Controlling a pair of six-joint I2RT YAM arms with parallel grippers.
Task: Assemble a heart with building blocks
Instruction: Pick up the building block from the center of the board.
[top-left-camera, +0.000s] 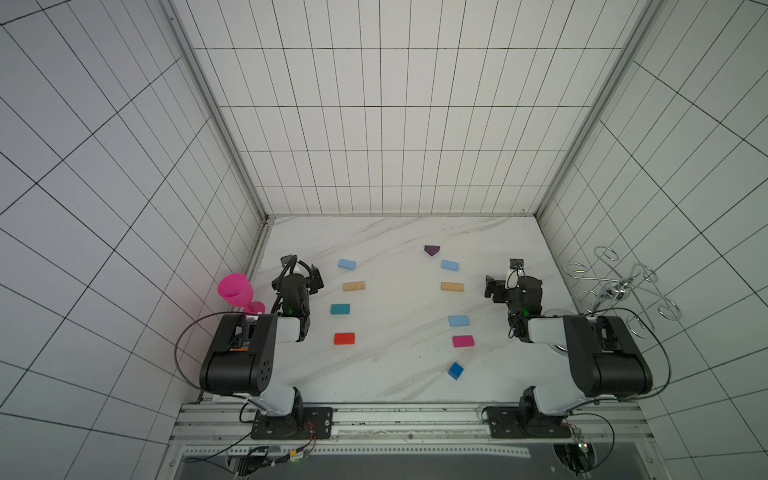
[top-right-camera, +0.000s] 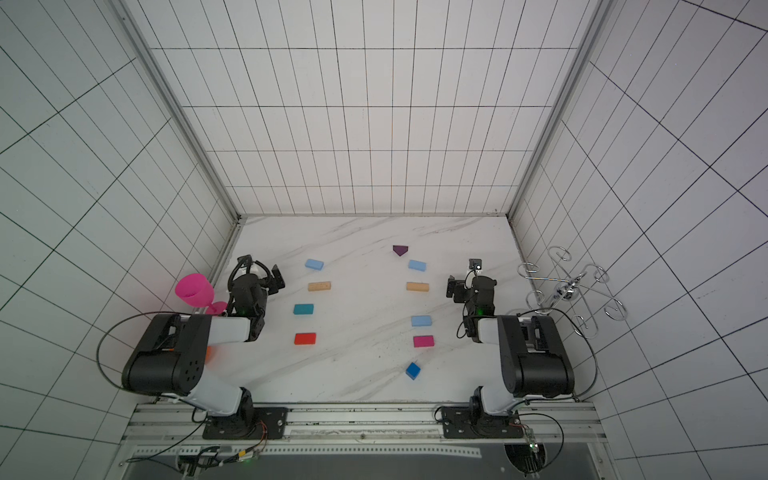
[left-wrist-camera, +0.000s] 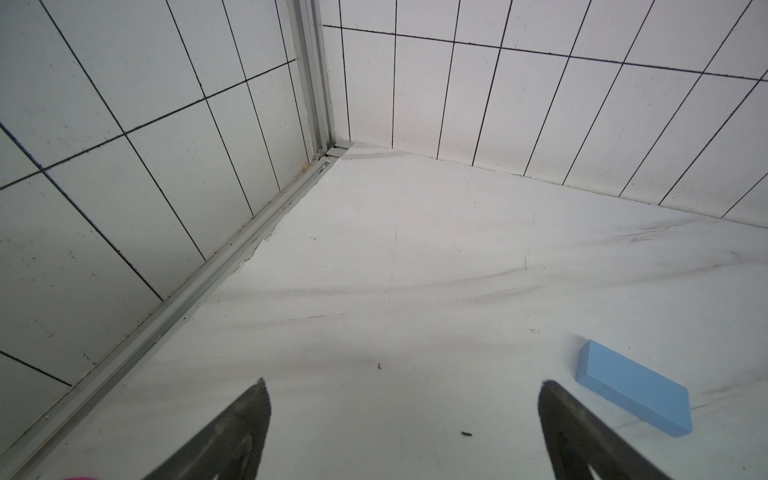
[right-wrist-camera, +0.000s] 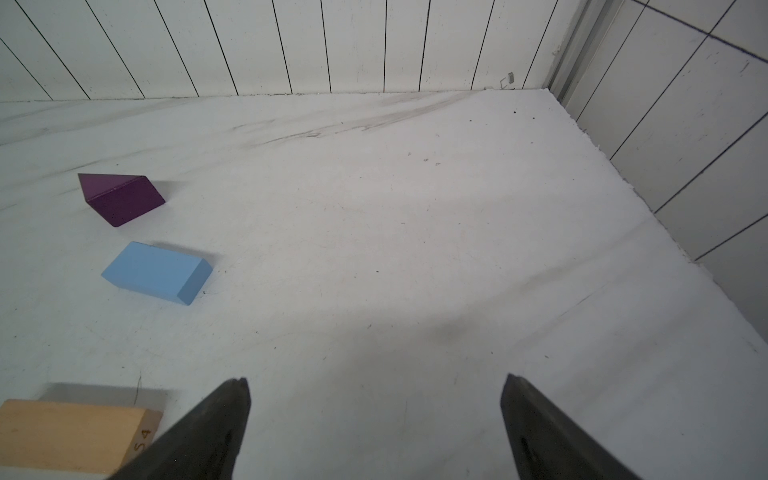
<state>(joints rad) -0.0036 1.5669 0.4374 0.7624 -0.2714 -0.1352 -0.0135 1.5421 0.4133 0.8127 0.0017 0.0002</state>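
Centre of both top views, on the marble table (top-left-camera: 395, 374): the 10 building blocks (top-left-camera: 344, 338) lie flat in 2 loose columns, all apart from one another. No heart is formed yet.
- The purple triangle (top-left-camera: 432, 250) is at the upper end of the column on the frame's right. The blue cube (top-left-camera: 456, 370) is at that column's lower end, skewed to the others.
- The left gripper (left-wrist-camera: 403, 386) hovers by the table's left side in frame, jaws spread wide with nothing between them. A light blue block (left-wrist-camera: 633, 386) lies just beside it in the left wrist view.
- The right gripper (right-wrist-camera: 376, 380) is likewise spread and empty, with a tan block (right-wrist-camera: 75, 434) near it.

Judgement: the step in hand is the 1st pick.

To do it well:
- Set the triangle and cube first as notch and tip, midway between the columns.
- Take each rectangle across its narrow width, with the jaws squared to it.
- Lift clear rather than drag, so the neighbours stay put.
- The cube likely needs a wrist turn to match its skew.
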